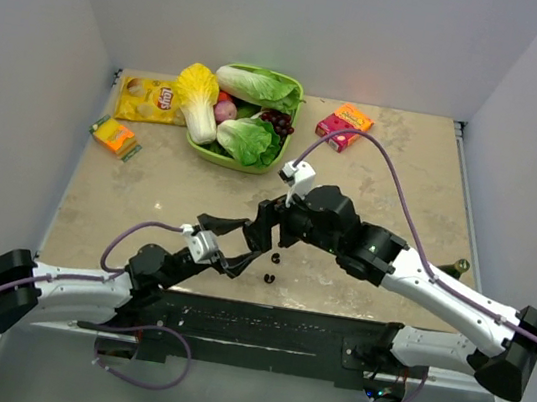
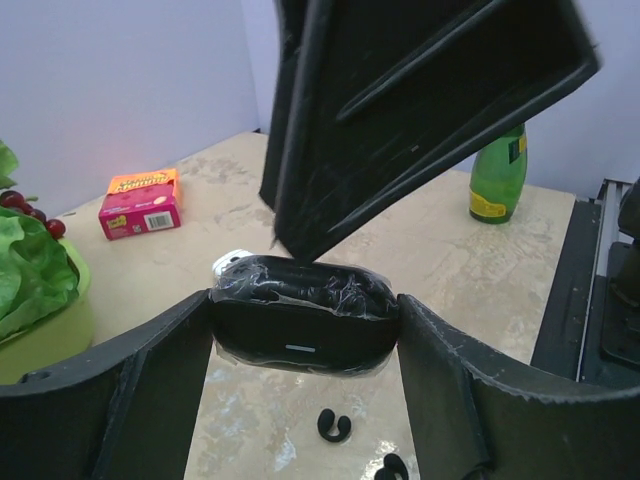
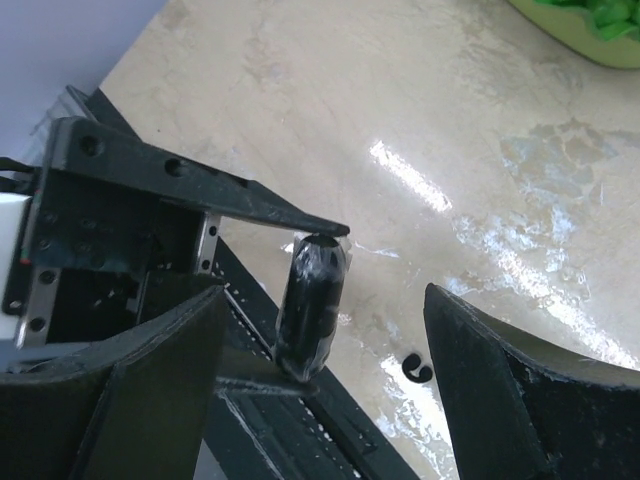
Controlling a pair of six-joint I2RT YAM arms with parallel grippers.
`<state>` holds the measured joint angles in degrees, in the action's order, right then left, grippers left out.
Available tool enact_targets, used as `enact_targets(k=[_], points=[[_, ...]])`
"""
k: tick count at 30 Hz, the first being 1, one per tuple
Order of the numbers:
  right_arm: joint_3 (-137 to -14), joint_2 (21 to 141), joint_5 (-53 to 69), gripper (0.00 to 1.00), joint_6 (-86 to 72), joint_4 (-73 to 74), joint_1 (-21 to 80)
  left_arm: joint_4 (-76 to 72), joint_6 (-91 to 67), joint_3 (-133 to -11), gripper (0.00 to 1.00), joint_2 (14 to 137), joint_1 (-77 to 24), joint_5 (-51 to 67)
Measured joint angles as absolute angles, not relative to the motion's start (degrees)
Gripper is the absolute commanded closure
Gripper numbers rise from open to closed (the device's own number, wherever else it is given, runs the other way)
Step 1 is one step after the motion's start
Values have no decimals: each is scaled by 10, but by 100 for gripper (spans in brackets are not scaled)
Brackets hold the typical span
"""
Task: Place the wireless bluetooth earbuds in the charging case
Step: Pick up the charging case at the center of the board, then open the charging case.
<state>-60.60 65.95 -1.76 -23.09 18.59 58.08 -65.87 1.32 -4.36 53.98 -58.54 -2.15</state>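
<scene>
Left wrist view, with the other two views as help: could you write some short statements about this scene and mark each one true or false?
1. The left gripper holds a black oval object between its fingers. True.
2. Both earbuds sit inside a case. False: they lie bare on the table.
3. The green bottle stands upright. True.
4. The pink box is inside the green bowl. False: it lies on the table, apart from the bowl.
5. The right gripper is shut on an earbud. False: its jaws are open and hold nothing.
</scene>
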Motion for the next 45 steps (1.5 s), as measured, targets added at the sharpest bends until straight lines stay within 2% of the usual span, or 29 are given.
enact_targets(k=[18, 34, 39, 45], points=[[-584, 689, -31, 19, -234, 190, 581, -617, 55, -44, 100, 506, -628, -61], [-570, 646, -84, 20, -246, 199, 578, -613, 62, -43, 100, 487, -639, -93], [-546, 611, -76, 23, -250, 183, 577, -613, 67, -41, 100, 486, -639, -97], [-544, 605, -44, 32, -260, 149, 577, -619, 67, -39, 100, 486, -639, -99]])
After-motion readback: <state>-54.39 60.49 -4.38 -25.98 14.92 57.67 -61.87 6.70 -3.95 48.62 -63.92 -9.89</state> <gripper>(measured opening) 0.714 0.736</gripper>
